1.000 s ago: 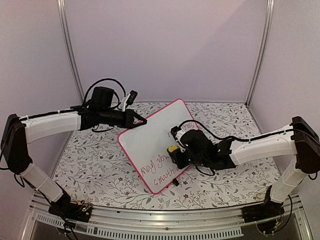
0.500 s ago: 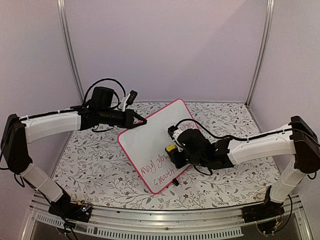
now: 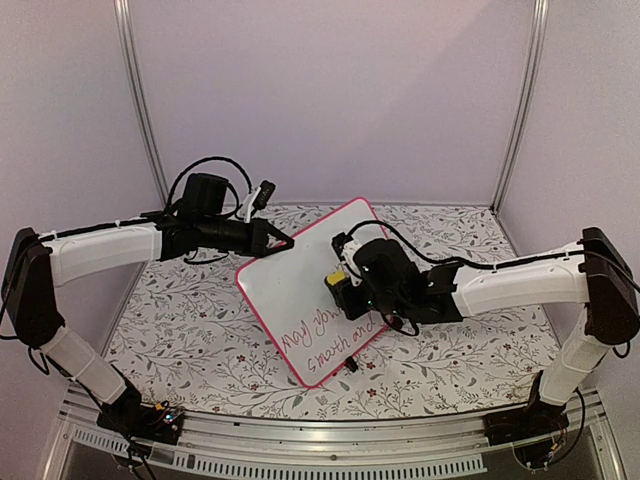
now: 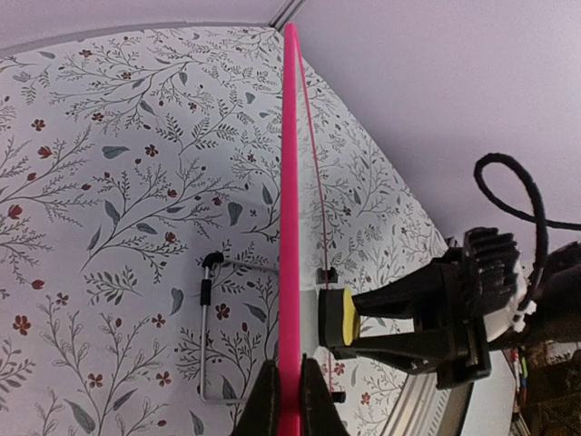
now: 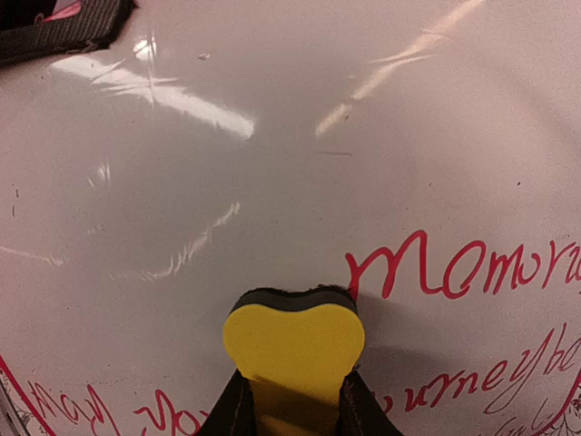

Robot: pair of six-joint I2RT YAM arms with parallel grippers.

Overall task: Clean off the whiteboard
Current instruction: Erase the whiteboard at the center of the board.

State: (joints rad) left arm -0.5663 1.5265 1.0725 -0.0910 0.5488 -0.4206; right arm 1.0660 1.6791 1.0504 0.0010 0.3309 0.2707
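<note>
Floral table point(image 3: 450, 370) under purple walls; I see the whiteboard point(image 3: 300, 285) propped at a tilt mid-table, my left gripper point(image 3: 285, 243) pinched tight on its pink frame; my right gripper point(image 3: 340, 292) grips a yellow eraser point(image 5: 292, 350), pressed to the whiteboard beside red writing point(image 5: 399, 268).

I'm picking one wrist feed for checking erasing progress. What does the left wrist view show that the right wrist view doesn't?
Only the left wrist view: the whiteboard seen edge-on, with a bent wire beside it.
Only the right wrist view: the board's face, with red handwriting not yet wiped.
Both: the yellow eraser, held by the right gripper at the board's face.
</note>
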